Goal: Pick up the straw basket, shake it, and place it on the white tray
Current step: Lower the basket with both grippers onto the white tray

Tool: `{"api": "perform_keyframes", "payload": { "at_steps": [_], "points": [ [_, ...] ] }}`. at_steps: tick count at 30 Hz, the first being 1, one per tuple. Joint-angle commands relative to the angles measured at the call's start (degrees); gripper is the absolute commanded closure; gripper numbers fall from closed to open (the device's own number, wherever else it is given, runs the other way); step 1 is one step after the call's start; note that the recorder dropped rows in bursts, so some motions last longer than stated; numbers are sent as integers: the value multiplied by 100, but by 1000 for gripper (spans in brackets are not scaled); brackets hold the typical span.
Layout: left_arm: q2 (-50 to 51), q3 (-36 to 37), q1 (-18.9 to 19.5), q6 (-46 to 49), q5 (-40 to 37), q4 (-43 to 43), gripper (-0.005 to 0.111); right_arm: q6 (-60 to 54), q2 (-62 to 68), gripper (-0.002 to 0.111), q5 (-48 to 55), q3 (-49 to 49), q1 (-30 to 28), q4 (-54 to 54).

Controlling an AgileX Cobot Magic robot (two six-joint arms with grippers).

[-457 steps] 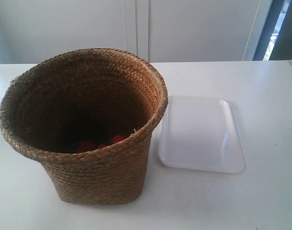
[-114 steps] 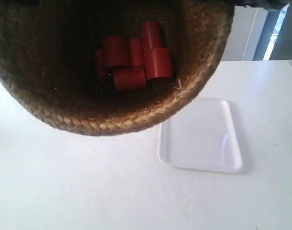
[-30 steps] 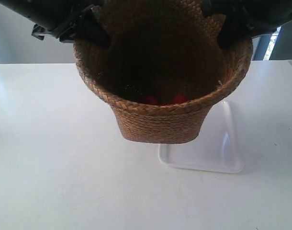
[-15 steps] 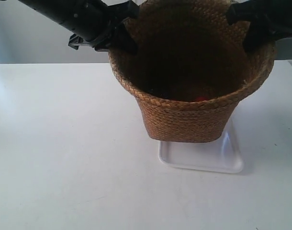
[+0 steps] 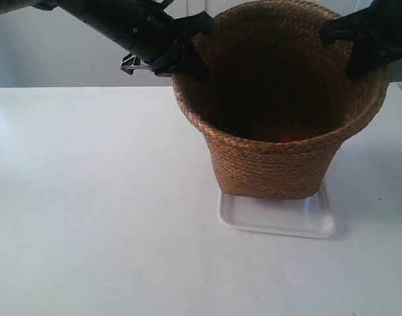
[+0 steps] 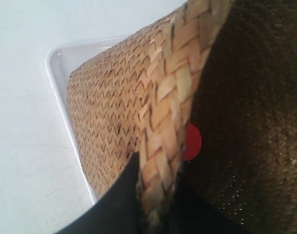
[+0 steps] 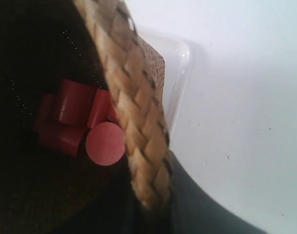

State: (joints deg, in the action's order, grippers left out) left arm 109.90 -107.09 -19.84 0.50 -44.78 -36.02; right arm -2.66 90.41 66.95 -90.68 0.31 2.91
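Observation:
The brown woven straw basket (image 5: pixel 273 164) stands upright over the white tray (image 5: pixel 273 220), covering most of it. Whether its base touches the tray I cannot tell. My left gripper (image 6: pixel 156 204) is shut on the braided rim (image 6: pixel 163 126), one finger outside and one inside. It is the arm at the exterior view's left (image 5: pixel 178 56). My right gripper (image 7: pixel 151 204) is shut on the opposite rim (image 7: pixel 134 122), at the exterior view's right (image 5: pixel 359 46). Red cylinders (image 7: pixel 85 122) lie on the basket's dark floor; one shows as a red spot (image 5: pixel 285 139).
The white table (image 5: pixel 89 217) spreads wide around the tray. A pale wall with cabinet doors (image 5: pixel 69 59) runs behind the table's far edge. The tray's near rim (image 5: pixel 280 229) sticks out in front of the basket.
Both arms have carried the basket rightward and lower; it now stands centred over the tray instead of hanging left of it and above it.

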Motion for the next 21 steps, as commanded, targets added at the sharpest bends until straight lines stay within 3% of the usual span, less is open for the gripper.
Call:
{"api": "perform_keyframes", "payload": {
  "at_steps": [1,21],
  "points": [
    [-59,-234,-88,-50,-25,-219,107,-9,4,108,-42,-18,-50,-220],
    [147,-231,-311,-202,123,49,107,143,4,108,-72,-7,-94,-442]
  ]
}}
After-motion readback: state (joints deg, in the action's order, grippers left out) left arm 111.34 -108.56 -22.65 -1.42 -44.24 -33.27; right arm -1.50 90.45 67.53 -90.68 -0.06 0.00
